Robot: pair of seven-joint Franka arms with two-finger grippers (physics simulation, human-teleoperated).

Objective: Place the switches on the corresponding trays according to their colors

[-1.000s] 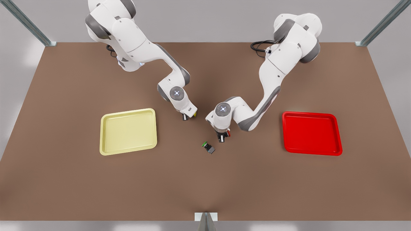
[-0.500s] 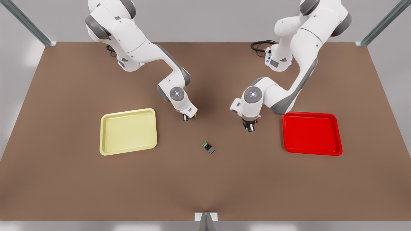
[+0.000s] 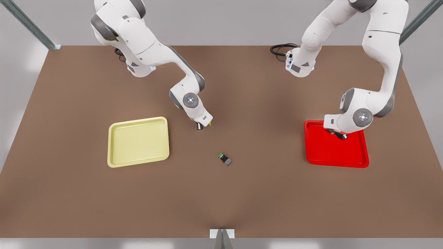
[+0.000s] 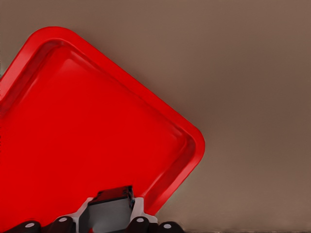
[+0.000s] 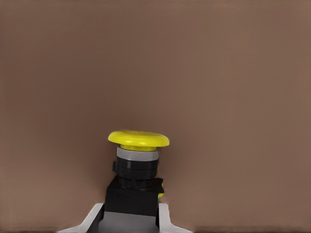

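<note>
Your left gripper is cut off at the frame edge, so you see just a dark switch body clamped between its fingers; the cap is hidden. It hangs over the red tray. Your right gripper is closed on the yellow switch, cap pointing away from the fingers, above bare table, just beside the yellow tray. A green switch lies apart from both grippers.

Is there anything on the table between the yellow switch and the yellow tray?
Nothing visible. The right gripper holds the yellow switch beside the yellow tray, with bare table between. The green switch lies off that path.
</note>
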